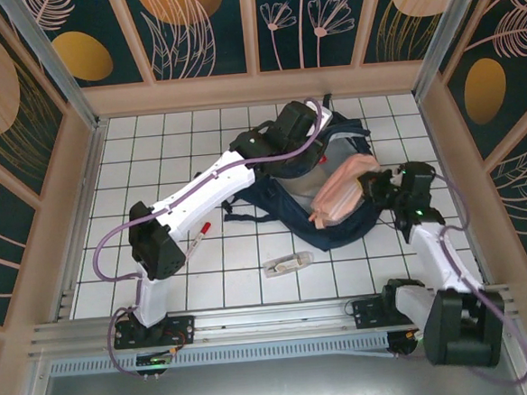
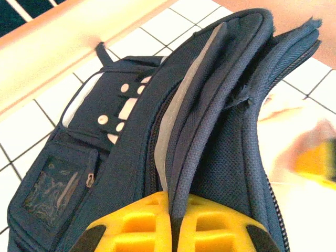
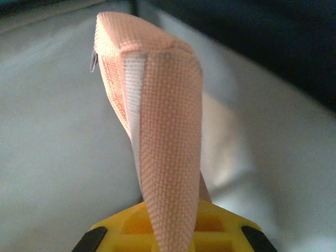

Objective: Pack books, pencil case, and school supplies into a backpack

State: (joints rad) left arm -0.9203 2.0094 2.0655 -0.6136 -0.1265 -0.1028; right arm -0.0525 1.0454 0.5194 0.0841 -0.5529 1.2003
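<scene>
Navy fabric marks the backpack (image 1: 273, 201) lying toward the far middle of the white-tiled worktop (image 1: 152, 160), and my left pincer (image 2: 176, 210) is pressed together on a piped edge at its top. My right pincer (image 3: 173, 231) pinches one end of the salmon-pink pencil case (image 1: 344, 187), held over the backpack's right side. Nearer me, the red-and-white marker pen (image 1: 204, 229) lies just beside the left arm, and the small clear-greyish case (image 1: 289, 264) sits in front of the backpack.

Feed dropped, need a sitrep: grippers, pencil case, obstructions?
Left gripper: jaws shut on backpack flap. Right gripper: jaws shut on pencil case, over backpack. Nothing seen blocking.
</scene>
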